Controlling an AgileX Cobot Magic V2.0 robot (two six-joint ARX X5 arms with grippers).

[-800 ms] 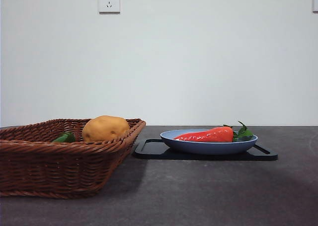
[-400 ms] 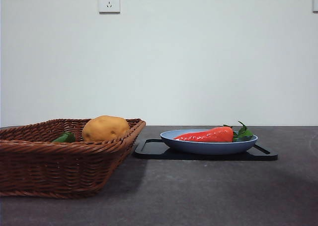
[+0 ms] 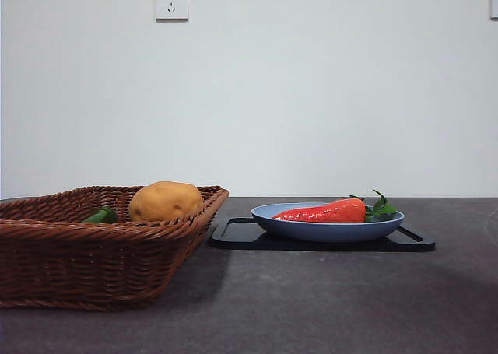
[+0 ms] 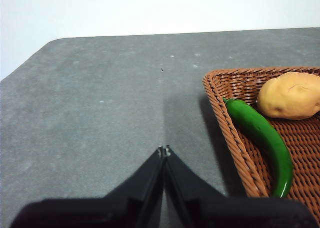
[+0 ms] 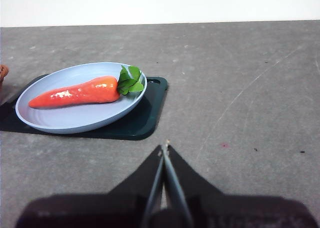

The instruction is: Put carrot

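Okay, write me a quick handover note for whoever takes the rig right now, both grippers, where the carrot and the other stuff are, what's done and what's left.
Left gripper: shut, holding nothing, over bare table beside the wicker basket.
Right gripper: shut, holding nothing, over bare table, short of the black tray.
Carrot: lying in the blue plate, which sits on the black tray.
Potato and green pepper: in the basket.
Done: the carrot appears placed on the plate, and neither arm touches anything.
Left: probably nothing; if the carrot was meant to go elsewhere, it has not been picked up yet.
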